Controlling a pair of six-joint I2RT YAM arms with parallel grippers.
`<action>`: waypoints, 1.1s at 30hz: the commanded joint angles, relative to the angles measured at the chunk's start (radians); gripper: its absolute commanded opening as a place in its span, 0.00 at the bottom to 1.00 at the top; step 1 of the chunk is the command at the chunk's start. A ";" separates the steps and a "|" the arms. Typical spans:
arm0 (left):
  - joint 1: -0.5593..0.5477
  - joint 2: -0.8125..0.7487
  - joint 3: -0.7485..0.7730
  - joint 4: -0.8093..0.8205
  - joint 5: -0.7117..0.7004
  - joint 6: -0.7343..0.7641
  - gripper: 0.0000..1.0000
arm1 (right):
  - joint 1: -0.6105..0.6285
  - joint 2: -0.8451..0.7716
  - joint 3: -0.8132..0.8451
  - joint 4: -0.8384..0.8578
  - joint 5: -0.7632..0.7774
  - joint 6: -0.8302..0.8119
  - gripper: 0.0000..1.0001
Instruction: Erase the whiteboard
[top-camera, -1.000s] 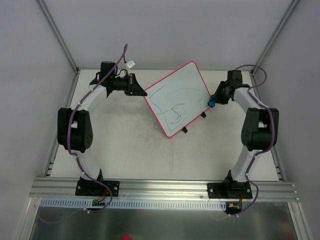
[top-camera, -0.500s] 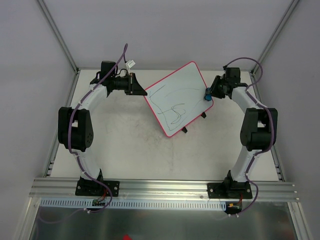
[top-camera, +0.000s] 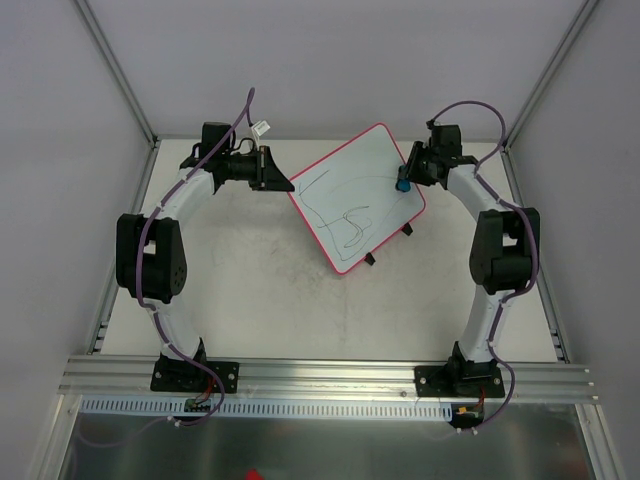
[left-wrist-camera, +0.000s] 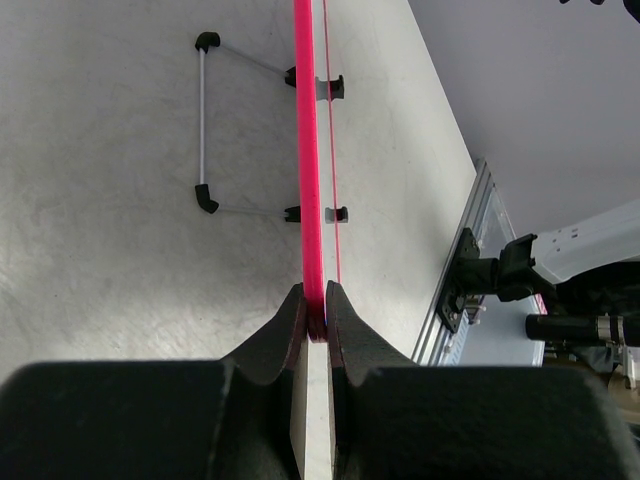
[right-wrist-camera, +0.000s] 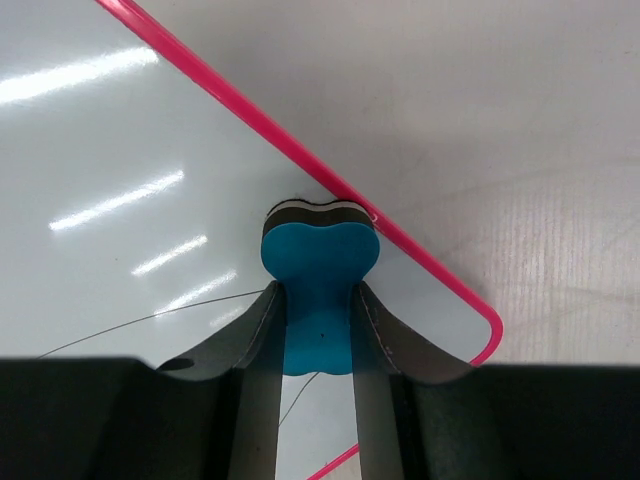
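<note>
The whiteboard (top-camera: 355, 195), white with a pink-red rim and dark scribbled lines, lies tilted at the table's far middle. My left gripper (top-camera: 284, 184) is shut on the board's left rim; in the left wrist view the pink rim (left-wrist-camera: 308, 180) runs edge-on out from between the fingers (left-wrist-camera: 288, 330). My right gripper (top-camera: 404, 180) is shut on the blue bone-shaped eraser (top-camera: 402, 184), over the board's right part. In the right wrist view the eraser (right-wrist-camera: 320, 290) rests on the white surface (right-wrist-camera: 120, 190) beside the rim, near a thin dark line.
The board's black feet (top-camera: 370, 259) stick out at its near edge; a wire stand (left-wrist-camera: 205, 125) shows in the left wrist view. Grey walls and metal frame rails (top-camera: 300, 375) bound the table (top-camera: 300, 300).
My right gripper has carried the eraser left and away from me, from beside the board's right edge onto the board surface. The left gripper and the board have not moved.
</note>
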 joint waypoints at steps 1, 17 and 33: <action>-0.014 -0.014 0.032 0.025 0.036 0.046 0.00 | 0.056 0.018 0.018 -0.011 -0.006 -0.028 0.00; -0.021 0.001 0.059 0.010 0.029 0.051 0.00 | 0.350 -0.083 -0.034 -0.001 -0.043 -0.155 0.00; -0.021 -0.005 0.054 0.001 0.030 0.060 0.00 | 0.516 -0.085 -0.013 -0.034 -0.062 -0.229 0.00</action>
